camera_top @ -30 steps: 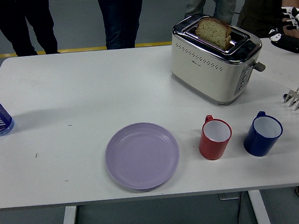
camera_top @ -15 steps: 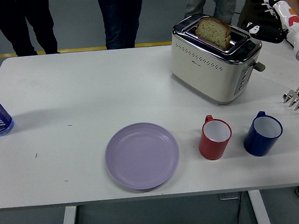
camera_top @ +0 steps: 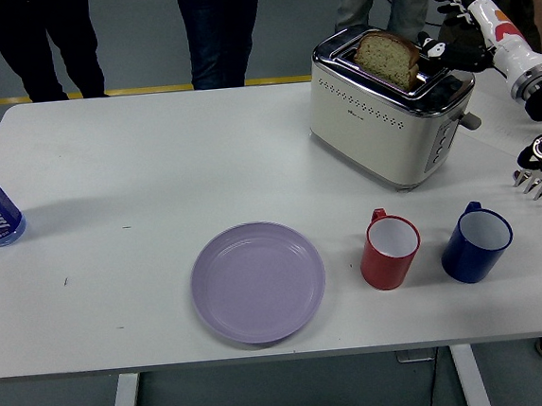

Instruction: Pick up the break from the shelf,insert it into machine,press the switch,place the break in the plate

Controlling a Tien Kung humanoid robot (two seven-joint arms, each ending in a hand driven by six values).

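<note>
The purple plate is lying bare, waiting. The bread is standing up out of the toaster, so lifting and plating are remaining. My right hand is hovering just beside it, fingers spread, gripping nothing.

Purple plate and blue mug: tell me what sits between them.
In the head view, a red mug stands between the purple plate and the blue mug.

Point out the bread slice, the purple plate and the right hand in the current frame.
bread slice (camera_top: 387, 57), head view, on the crumb face standing out of the toaster slot.
purple plate (camera_top: 226, 313), head view, on its bare near-left rim.
right hand (camera_top: 453, 27), head view, middle of the hand, fingers spread beside the toaster's far end.
</note>
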